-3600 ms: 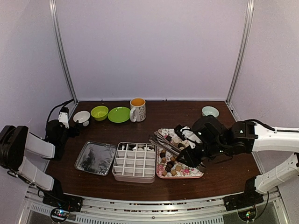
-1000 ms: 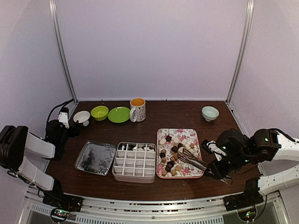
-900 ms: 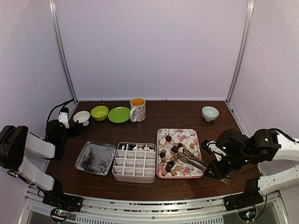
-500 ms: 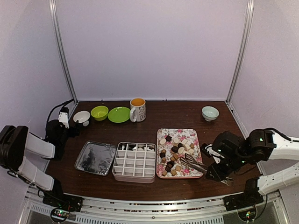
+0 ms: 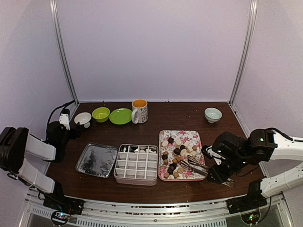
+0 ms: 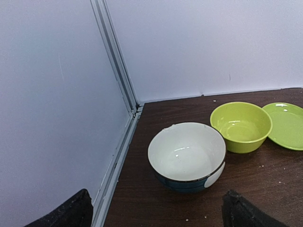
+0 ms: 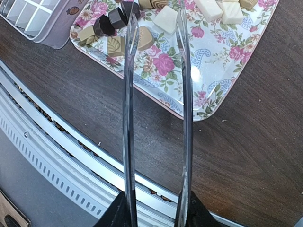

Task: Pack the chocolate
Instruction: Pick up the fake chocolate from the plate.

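Observation:
The chocolate (image 5: 176,157) is a scatter of dark, tan and cream pieces on the pink floral tray (image 5: 198,176). In the right wrist view the chocolate (image 7: 110,21) lies on the tray (image 7: 222,80) ahead of the thin metal tongs (image 7: 185,94). My right gripper (image 7: 156,210) is shut on the tongs' rear end, and their two arms stand spread apart. Their tips run off the top of that view. From above, the right gripper (image 5: 214,173) is at the tray's near right corner, with the tongs (image 5: 193,165) reaching over the tray. My left gripper (image 6: 158,217) is open beside a white bowl (image 6: 187,156).
A white divided box (image 5: 137,163) sits left of the tray, with a metal lid (image 5: 97,160) beside it. At the back stand a mug (image 5: 139,110), green plate (image 5: 120,116), green bowl (image 5: 101,114) and pale bowl (image 5: 213,113). The table's front rail (image 7: 61,146) is close under the tongs.
The right arm has drawn back from over the tray to its near right corner, then shifted slightly left. The tongs' arms have spread a little. The left arm has not moved.

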Robot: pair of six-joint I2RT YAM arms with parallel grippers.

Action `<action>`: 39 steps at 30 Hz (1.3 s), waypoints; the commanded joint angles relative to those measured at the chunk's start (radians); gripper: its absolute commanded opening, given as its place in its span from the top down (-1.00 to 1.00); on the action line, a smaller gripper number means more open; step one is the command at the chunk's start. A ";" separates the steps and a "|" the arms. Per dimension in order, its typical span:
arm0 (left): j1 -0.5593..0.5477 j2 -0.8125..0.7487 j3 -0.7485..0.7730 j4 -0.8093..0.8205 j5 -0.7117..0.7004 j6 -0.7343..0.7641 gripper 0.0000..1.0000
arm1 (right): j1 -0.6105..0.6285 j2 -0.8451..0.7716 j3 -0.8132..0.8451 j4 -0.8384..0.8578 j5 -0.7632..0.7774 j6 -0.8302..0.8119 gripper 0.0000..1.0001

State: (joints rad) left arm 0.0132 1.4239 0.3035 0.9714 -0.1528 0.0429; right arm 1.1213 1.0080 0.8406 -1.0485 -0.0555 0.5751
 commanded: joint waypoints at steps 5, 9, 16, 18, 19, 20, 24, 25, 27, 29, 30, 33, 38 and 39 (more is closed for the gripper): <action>0.006 0.001 0.022 0.052 -0.002 -0.006 -0.96 | 0.001 0.050 0.037 0.052 0.021 0.016 0.23; 0.006 0.001 0.022 0.052 -0.002 -0.006 -0.96 | -0.006 0.061 0.038 0.060 0.036 0.032 0.20; 0.007 0.001 0.022 0.053 -0.002 -0.006 -0.95 | -0.022 0.069 0.030 0.062 0.047 0.051 0.20; 0.006 0.001 0.022 0.052 -0.002 -0.006 -0.96 | -0.025 0.075 0.026 0.066 0.043 0.052 0.20; 0.007 0.001 0.022 0.053 -0.002 -0.006 -0.96 | -0.025 0.078 0.023 0.069 0.042 0.053 0.20; 0.006 0.001 0.022 0.053 -0.002 -0.006 -0.96 | -0.025 0.082 0.021 0.073 0.038 0.055 0.20; 0.007 0.001 0.022 0.053 -0.002 -0.007 -0.96 | -0.029 0.103 0.028 0.060 0.046 0.069 0.21; 0.007 0.001 0.022 0.052 -0.002 -0.006 -0.96 | -0.029 0.106 0.026 0.056 0.048 0.071 0.21; 0.006 0.001 0.022 0.052 -0.002 -0.006 -0.96 | -0.030 0.113 0.020 0.056 0.050 0.077 0.21; 0.007 0.001 0.022 0.053 -0.001 -0.006 -0.96 | -0.033 0.120 0.010 0.060 0.047 0.085 0.24; 0.007 0.001 0.022 0.052 -0.002 -0.006 -0.95 | -0.033 0.122 0.008 0.063 0.044 0.087 0.26; 0.007 0.001 0.022 0.053 -0.002 -0.006 -0.95 | -0.034 0.123 0.006 0.072 0.041 0.094 0.28; 0.007 0.001 0.022 0.053 -0.002 -0.007 -0.96 | -0.035 0.128 0.009 0.080 0.042 0.114 0.28; 0.007 0.001 0.022 0.052 -0.002 -0.006 -0.95 | -0.035 0.131 0.006 0.083 0.042 0.118 0.28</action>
State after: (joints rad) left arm 0.0132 1.4239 0.3035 0.9714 -0.1528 0.0429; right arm 1.0924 1.1332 0.8467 -0.9913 -0.0425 0.6632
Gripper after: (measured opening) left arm 0.978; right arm 0.361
